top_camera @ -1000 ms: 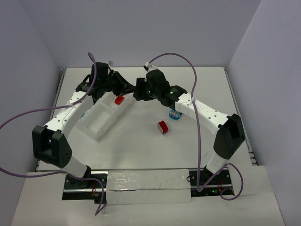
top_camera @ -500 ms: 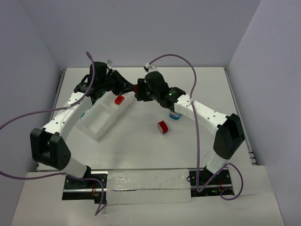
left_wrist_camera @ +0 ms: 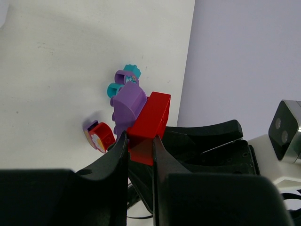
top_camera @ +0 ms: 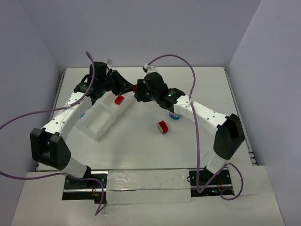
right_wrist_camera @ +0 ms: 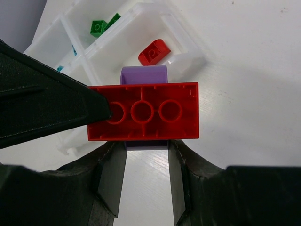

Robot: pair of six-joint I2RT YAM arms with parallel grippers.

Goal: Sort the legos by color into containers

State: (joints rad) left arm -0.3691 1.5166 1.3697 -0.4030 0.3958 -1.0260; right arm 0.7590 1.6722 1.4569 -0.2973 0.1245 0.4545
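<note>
A cluster of a red brick (top_camera: 135,88) and a purple brick is held in the air between both grippers, beside the far end of the white organizer tray (top_camera: 96,123). My left gripper (left_wrist_camera: 139,146) is shut on the red brick (left_wrist_camera: 149,125), with the purple piece (left_wrist_camera: 128,103) on its far side. My right gripper (right_wrist_camera: 146,151) is shut on the purple brick (right_wrist_camera: 143,74), under the red brick (right_wrist_camera: 143,111). A red brick (right_wrist_camera: 153,52) lies in one tray compartment and green bricks (right_wrist_camera: 101,26) in another.
On the table lie a loose red brick (top_camera: 162,127) and a teal and purple cluster (top_camera: 175,115) under the right arm. The back wall is close behind both grippers. The left gripper's finger (right_wrist_camera: 47,106) touches the red brick's left end.
The right gripper has closed on the red and purple cluster. The bricks on the table and in the tray have not moved.
</note>
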